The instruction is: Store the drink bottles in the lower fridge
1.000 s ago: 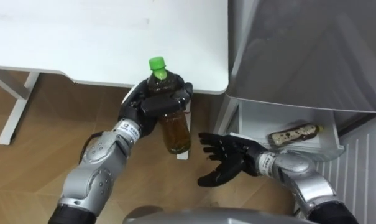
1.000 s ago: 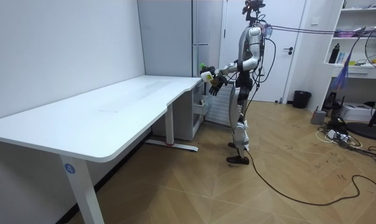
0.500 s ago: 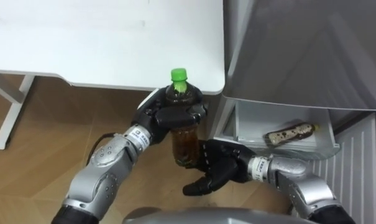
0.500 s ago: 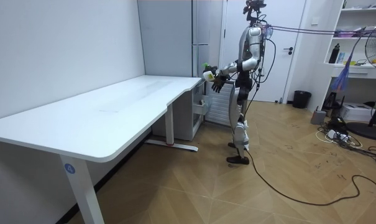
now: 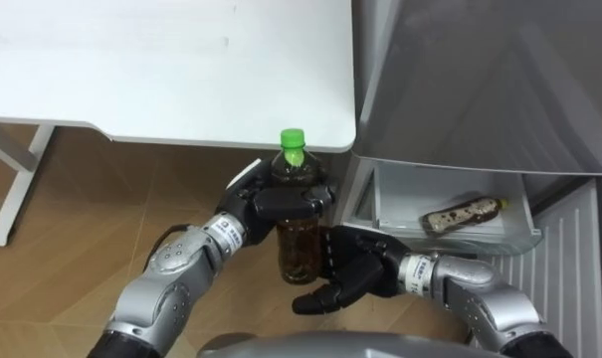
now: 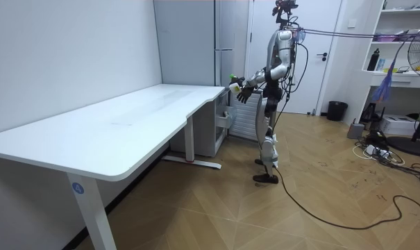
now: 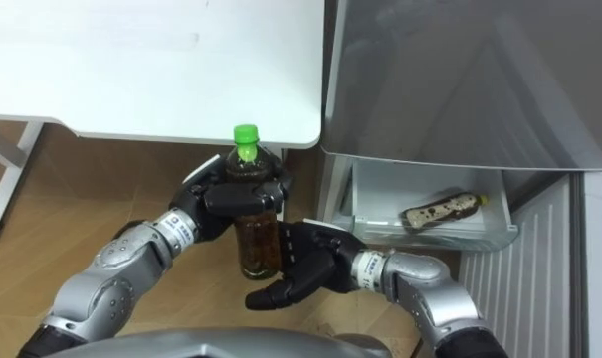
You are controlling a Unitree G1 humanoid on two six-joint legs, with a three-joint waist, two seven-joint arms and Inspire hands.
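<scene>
My left hand (image 5: pixel 281 199) is shut on a bottle of brown tea (image 5: pixel 299 251) with a green cap, held upright in the air just below the white desk's corner. The right hand (image 5: pixel 345 273) is open, fingers spread, its palm against the bottle's lower right side. To the right, the grey fridge (image 5: pixel 480 80) has its lower white compartment (image 5: pixel 400 189) open, and a second brown bottle (image 5: pixel 465 212) lies on its side in it. In the room view I stand facing the fridge at the desk's far end with the bottle (image 6: pixel 232 78) held out in front.
The white desk (image 5: pixel 161 70) fills the upper left, its rounded corner close to the fridge's side, and a white desk leg (image 5: pixel 12 194) stands at the far left. Wooden floor lies below my hands. The open fridge door's ribbed inside (image 5: pixel 569 259) is at the right.
The left hand has carried the bottle to the right, nearer the fridge. The right hand has moved left and up against the bottle's side.
</scene>
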